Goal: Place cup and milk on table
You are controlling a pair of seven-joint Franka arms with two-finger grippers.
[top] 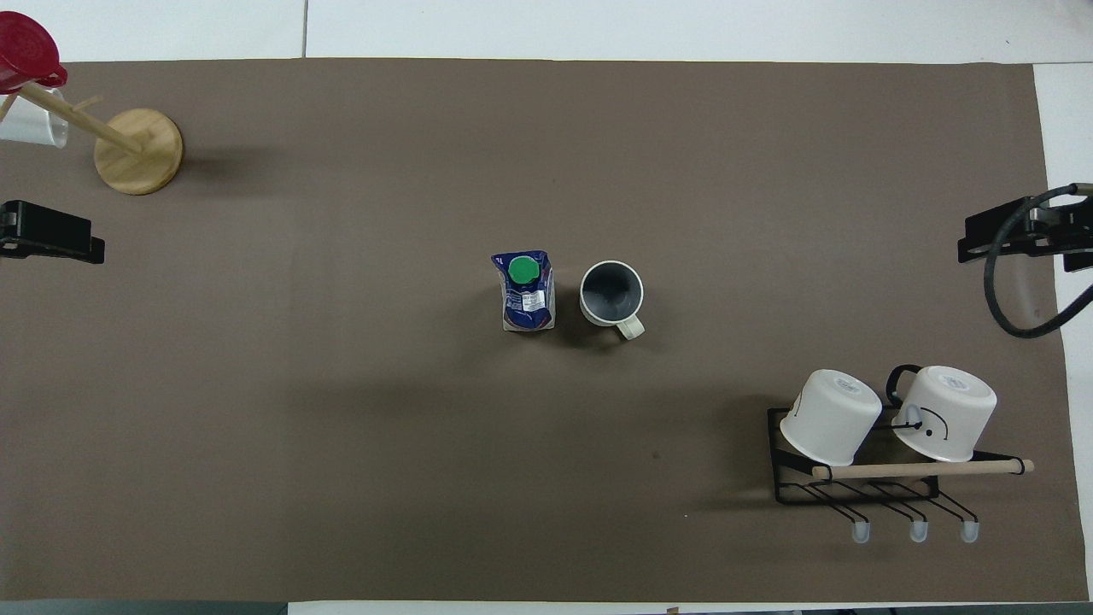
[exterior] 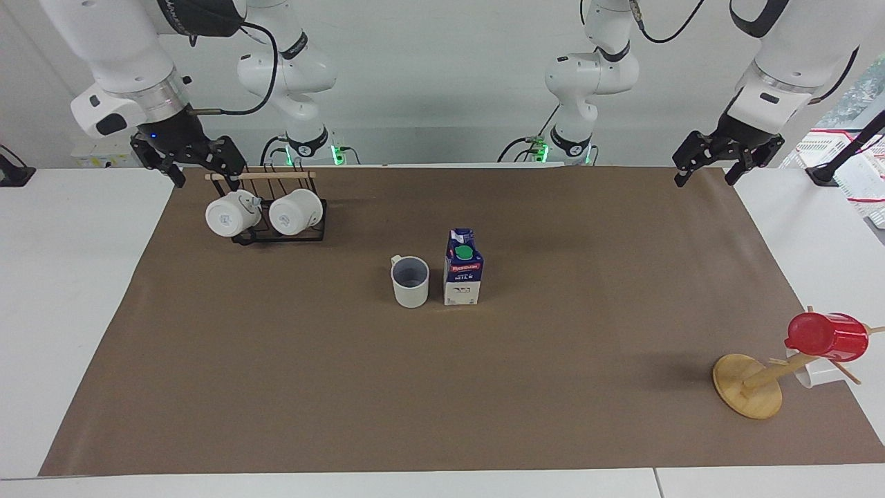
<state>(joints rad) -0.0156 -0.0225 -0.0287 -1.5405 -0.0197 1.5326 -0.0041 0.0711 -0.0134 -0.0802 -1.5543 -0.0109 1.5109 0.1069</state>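
The off-white cup (exterior: pixel 411 281) stands upright on the brown paper of the table (exterior: pixel 442 401), near its middle. The blue and white milk carton (exterior: pixel 462 268) stands upright right beside it, toward the left arm's end. Both also show in the overhead view: the cup (top: pixel 611 293) with its handle toward the robots, and the milk (top: pixel 527 292) with its green cap up. My right gripper (exterior: pixel 202 181) is open and empty, raised over the paper's edge by the mug rack. My left gripper (exterior: pixel 704 181) is open and empty, raised over the paper's corner at its own end.
A black wire rack (exterior: pixel 276 235) with two white mugs lies near the robots at the right arm's end. A wooden mug tree (exterior: pixel 748 386) with a red cup (exterior: pixel 830 337) stands farther from the robots at the left arm's end.
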